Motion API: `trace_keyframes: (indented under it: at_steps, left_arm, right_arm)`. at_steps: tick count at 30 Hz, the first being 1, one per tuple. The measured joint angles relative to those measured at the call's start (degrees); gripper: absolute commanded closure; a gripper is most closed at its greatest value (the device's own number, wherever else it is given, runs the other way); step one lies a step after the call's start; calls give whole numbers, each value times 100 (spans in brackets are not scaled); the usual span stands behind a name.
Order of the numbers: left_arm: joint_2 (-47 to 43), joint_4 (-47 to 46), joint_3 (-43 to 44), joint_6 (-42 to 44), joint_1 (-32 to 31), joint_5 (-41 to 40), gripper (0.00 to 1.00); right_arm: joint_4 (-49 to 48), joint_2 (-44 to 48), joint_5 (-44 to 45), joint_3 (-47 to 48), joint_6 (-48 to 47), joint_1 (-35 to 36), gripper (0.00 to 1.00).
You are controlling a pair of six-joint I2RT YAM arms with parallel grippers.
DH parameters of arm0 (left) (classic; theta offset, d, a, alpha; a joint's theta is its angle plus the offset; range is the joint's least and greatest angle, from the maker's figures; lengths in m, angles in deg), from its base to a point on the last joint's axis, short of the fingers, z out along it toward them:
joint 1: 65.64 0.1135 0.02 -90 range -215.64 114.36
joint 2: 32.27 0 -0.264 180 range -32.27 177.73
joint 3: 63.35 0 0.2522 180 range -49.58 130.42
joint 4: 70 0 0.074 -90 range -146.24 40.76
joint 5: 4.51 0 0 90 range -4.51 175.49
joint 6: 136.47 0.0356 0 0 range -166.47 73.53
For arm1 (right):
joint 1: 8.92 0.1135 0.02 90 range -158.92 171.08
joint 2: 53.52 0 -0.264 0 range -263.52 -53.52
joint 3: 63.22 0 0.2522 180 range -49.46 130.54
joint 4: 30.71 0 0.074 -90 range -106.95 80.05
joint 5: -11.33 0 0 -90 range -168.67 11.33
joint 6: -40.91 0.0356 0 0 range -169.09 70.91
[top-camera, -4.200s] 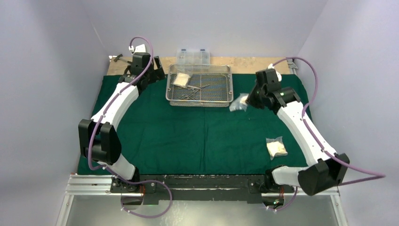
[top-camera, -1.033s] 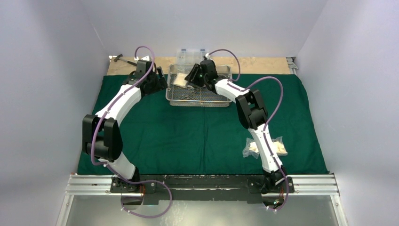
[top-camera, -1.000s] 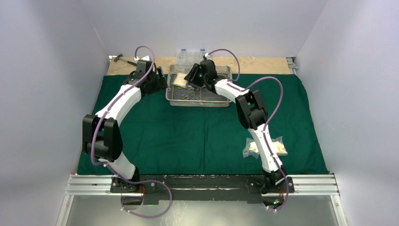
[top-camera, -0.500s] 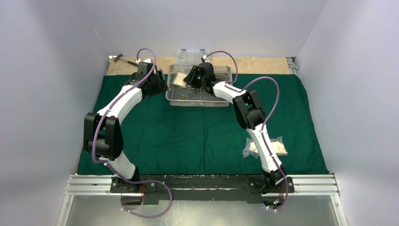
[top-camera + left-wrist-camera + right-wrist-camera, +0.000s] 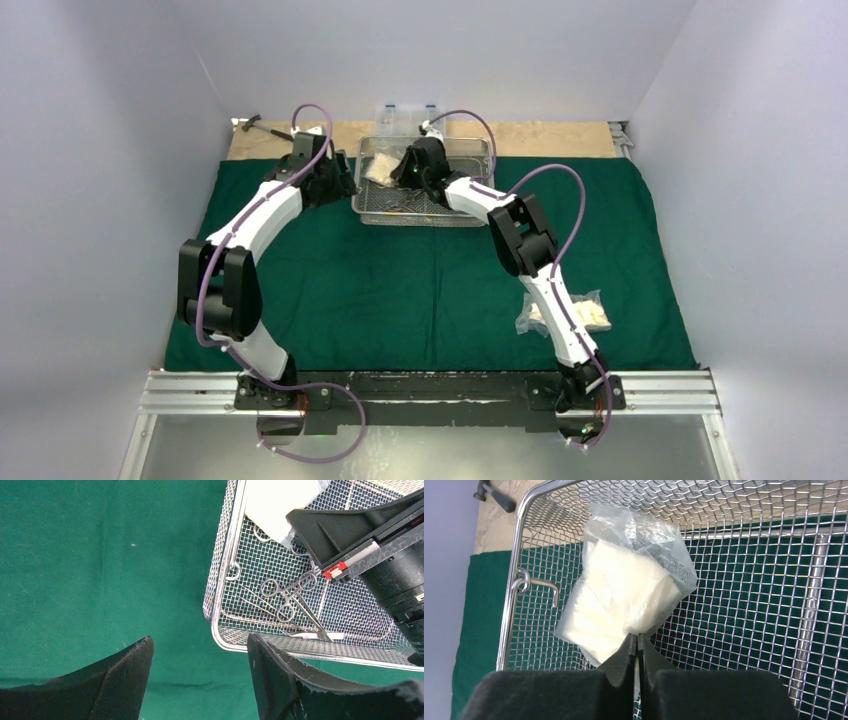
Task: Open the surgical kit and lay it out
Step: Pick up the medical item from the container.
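I am pinching the clear packet of white gauze (image 5: 624, 600), lying at ten o'clock in the rectangular steel wire-mesh tray (image 5: 519, 565), with my right tool (image 5: 637, 642), my left tool (image 5: 200, 680) hanging spread alongside; next, I judge, it needs lifting out onto the dark green cloth (image 5: 400, 290).
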Motion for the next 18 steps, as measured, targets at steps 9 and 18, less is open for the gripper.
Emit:
trace_keyframes:
  at_steps: [9, 18]
  left_arm:
    - [0, 55, 2, 114, 0, -26, 32]
    - [0, 28, 79, 249, 0, -164, 32]
  right_arm:
    - [-15, 61, 144, -7, -116, 15, 100]
    - [667, 1552, 140, -160, -632, 15, 100]
